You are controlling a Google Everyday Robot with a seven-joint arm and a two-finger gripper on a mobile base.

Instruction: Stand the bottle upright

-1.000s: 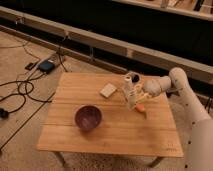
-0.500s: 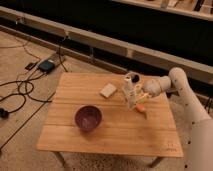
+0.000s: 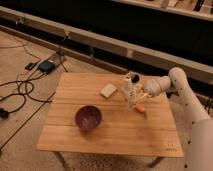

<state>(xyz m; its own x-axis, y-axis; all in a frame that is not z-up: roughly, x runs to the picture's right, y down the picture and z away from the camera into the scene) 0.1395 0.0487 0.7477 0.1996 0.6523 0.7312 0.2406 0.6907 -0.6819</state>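
1. Gripper (image 3: 136, 95) sits near the table's (image 3: 110, 135) far right edge, shut.
2. Bottle stands upright on the table.
3. Bowl (image 3: 88, 118) sits toward the near left corner.

No legible text, brand, number or sign is found anywhere in the view. The bottle (image 3: 130, 93), standing at the gripper (image 3: 136, 95) on its inner side, carries a pale label, but no characters can be made out on it. A faint mark sits on the wooden table (image 3: 115, 135) near its front right corner, well away from the jaws toward the near edge; it cannot be read.
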